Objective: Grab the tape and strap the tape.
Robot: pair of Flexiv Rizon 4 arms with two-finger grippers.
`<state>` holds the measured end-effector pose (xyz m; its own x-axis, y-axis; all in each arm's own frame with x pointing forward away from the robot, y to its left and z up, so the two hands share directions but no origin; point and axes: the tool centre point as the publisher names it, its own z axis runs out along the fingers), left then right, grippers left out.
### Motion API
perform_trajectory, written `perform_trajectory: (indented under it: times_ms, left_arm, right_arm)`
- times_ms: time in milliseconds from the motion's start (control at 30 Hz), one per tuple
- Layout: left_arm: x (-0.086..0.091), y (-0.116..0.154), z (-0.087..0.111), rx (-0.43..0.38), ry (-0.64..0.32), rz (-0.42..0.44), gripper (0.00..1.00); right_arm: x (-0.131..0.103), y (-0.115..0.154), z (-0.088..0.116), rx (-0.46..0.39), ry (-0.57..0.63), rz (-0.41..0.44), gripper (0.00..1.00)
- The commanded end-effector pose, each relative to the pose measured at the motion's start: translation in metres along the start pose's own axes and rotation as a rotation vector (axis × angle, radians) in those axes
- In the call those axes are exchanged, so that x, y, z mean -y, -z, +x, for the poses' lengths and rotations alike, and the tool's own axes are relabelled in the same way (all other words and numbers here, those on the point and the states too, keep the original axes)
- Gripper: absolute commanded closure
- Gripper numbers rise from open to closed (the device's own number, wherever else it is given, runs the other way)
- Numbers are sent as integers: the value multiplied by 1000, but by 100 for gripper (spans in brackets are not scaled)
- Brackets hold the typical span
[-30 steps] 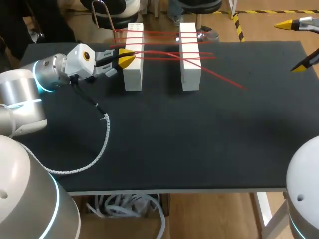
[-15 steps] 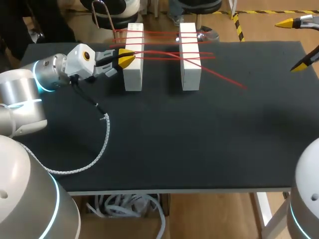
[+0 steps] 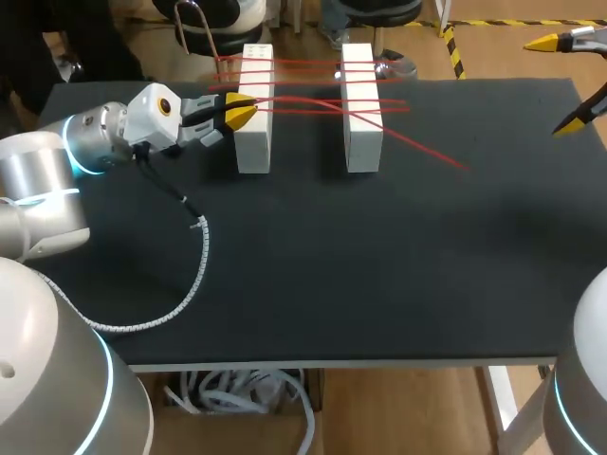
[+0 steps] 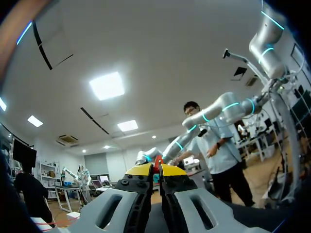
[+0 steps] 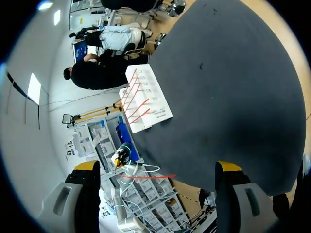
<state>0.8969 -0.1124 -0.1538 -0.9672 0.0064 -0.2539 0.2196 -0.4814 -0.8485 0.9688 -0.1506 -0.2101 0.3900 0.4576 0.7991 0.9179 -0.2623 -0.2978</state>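
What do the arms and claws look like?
The left arm and right arm: rounded silver-white links with cyan rings. The left claw and right claw: grey fingers, yellow tips. White box with orange dot on the left wrist; a braided cable trails from it.

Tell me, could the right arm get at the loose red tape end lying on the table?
Probably yes. The right gripper hangs open by the far right edge of the table, and nothing stands between it and the tape end.
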Motion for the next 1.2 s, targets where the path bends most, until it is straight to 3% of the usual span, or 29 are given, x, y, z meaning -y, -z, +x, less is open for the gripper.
perform_trajectory:
  times_ms: [33,100,400,767,1200]
  left_arm:
    - [0,0,0,1,0,0,100]
    - [0,0,0,1,0,0,100]
    - [0,0,0,1,0,0,100]
    - [0,0,0,1,0,0,100]
    - [0,0,0,1,0,0,100]
  right_arm:
    - [0,0,1,4,2,1,0]
    - [0,0,1,4,2,1,0]
    - [20,6,-9,-178,-115,-13,0]
    - [47,14,-21,-319,-127,-156,0]
    - [82,18,-28,-435,-182,-262,0]
